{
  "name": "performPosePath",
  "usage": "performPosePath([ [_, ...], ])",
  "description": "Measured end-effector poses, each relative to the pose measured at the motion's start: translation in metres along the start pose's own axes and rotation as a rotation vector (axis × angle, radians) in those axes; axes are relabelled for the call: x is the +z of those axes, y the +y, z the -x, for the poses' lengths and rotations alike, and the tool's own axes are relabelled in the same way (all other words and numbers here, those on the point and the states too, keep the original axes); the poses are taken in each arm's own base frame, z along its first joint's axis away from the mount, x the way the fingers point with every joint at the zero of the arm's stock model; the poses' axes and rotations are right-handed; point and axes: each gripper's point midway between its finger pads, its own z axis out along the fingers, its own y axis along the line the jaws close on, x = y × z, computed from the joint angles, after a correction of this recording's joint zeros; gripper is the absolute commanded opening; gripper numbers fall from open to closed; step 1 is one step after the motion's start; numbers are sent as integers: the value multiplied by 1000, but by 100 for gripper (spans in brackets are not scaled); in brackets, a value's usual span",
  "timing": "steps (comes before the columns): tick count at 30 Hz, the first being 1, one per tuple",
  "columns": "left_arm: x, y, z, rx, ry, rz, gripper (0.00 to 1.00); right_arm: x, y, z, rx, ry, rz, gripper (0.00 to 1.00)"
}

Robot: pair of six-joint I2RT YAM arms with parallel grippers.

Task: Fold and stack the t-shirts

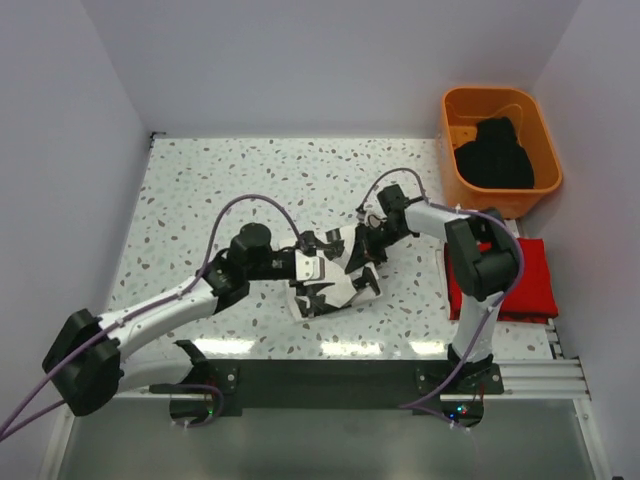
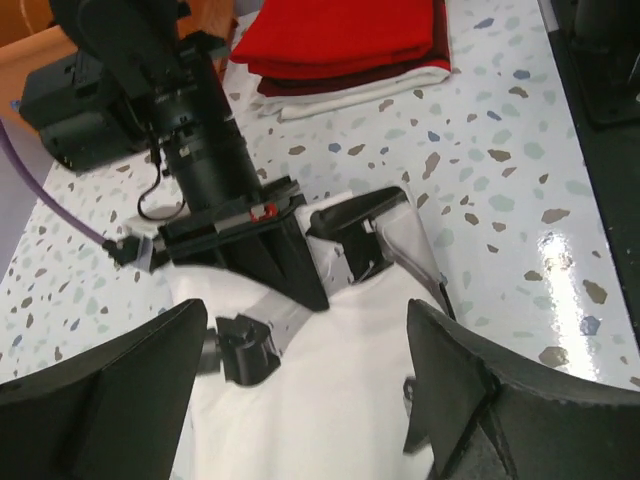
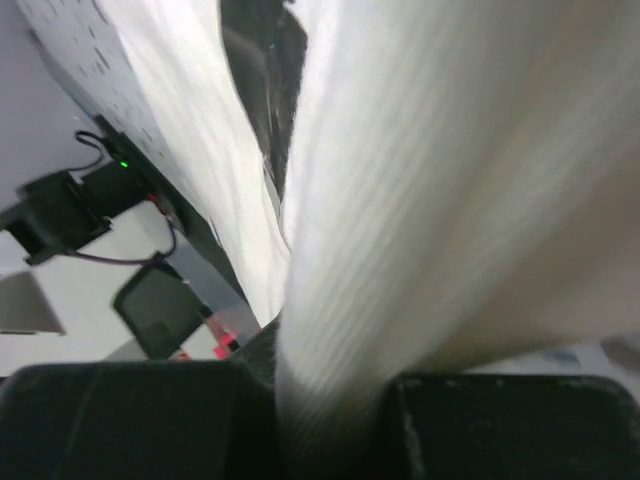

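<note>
"Top external view first: where was the white t-shirt (image 1: 338,292)?"

"Bunched at the middle of the table (image 1: 200,200), with both arms reaching in over it, one from each side."

"And the left gripper (image 2: 300,400)?"

"Its wrist camera showed the fingers (image 2: 100,390) spread wide, one on each side of the white fabric below. Whether they touched it, I couldn't tell."

"The right gripper (image 3: 335,425)?"

"Clamped on a fold of that same shirt. In its own camera the ribbed white cloth ran up out of the narrow gap between its two black fingers (image 3: 120,420). From the left wrist it sat directly opposite, just beyond the left fingers."

"The other shirts?"

"The red t-shirt (image 1: 530,275) lay folded flat at the table's right edge, partly behind the right arm, on top of a white folded cloth (image 2: 400,82). The black t-shirt (image 1: 495,155) was heaped inside the orange tub (image 1: 490,105) at the far right corner, well apart from both grippers."
</note>
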Motion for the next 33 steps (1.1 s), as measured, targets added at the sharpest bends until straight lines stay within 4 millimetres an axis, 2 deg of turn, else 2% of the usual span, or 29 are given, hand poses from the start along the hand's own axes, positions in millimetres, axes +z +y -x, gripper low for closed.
performPosePath([
  [2, -15, 5, 14, 6, -11, 41, 100, -21, 2, -5, -60, -15, -52, 0],
  [5, -31, 8, 20, 1, 13, 92, 100, -60, -5, -12, -139, -60, -145, 0],
  [9, -44, 8, -3, -37, 130, 139, 100, -106, -28, -25, -197, -90, -283, 0],
  [13, -56, 10, -31, -60, 258, 185, 100, -139, -43, -33, -241, -97, -406, 0],
  [17, -64, 16, -42, -37, 319, 222, 100, -165, -47, -33, -338, -93, -514, 0],
  [24, -70, 22, -49, -3, 359, 251, 100, -202, -63, -52, -374, 2, -646, 0],
  [29, -73, 20, -60, 2, 394, 257, 100, -229, -69, -54, -377, -34, -710, 0],
  [33, -74, 19, -63, 17, 407, 253, 100, -253, -63, -59, -397, -90, -773, 0],
])
